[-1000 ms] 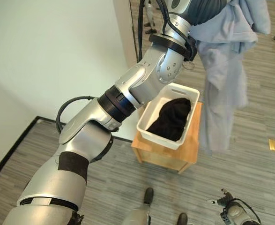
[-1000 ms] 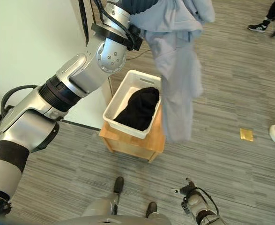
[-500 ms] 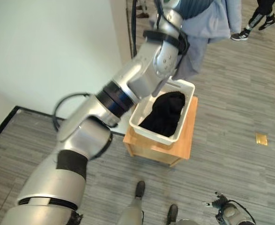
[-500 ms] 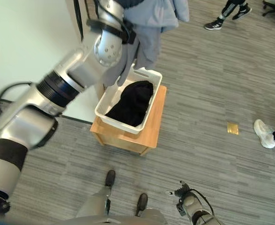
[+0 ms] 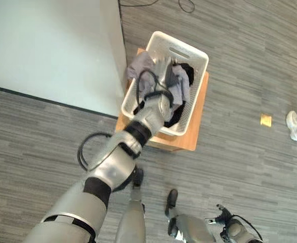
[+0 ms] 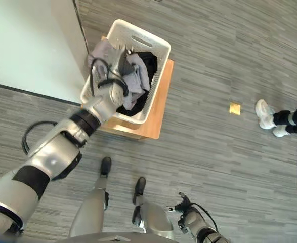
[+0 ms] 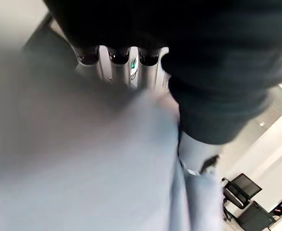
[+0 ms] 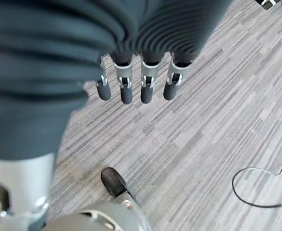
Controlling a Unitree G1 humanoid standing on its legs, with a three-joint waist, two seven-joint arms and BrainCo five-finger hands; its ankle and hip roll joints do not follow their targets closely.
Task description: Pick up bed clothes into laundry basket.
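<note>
A white slatted laundry basket (image 5: 193,52) stands on a low wooden stand (image 5: 191,142). A black garment (image 5: 187,75) lies inside it. A pale blue garment (image 5: 179,85) is heaped on top of the black one, with one fold over the basket's left rim. My left hand (image 5: 163,67) reaches down into the basket in the middle of that blue cloth. In the left wrist view its fingers (image 7: 116,65) sink into the bunched blue garment (image 7: 92,168), tips hidden. My right hand (image 6: 185,216) hangs low over the floor, its fingers (image 8: 136,86) relaxed and holding nothing.
A pale wall panel (image 5: 47,45) runs right beside the basket's left side. A person's white shoes (image 6: 267,119) are on the floor at the far right. A small yellow scrap (image 5: 265,120) lies on the grey plank floor between them and the stand.
The camera has tipped down. My left arm has swung down from overhead into the basket, and the blue garment that hung beside the basket now lies inside on the black one.
</note>
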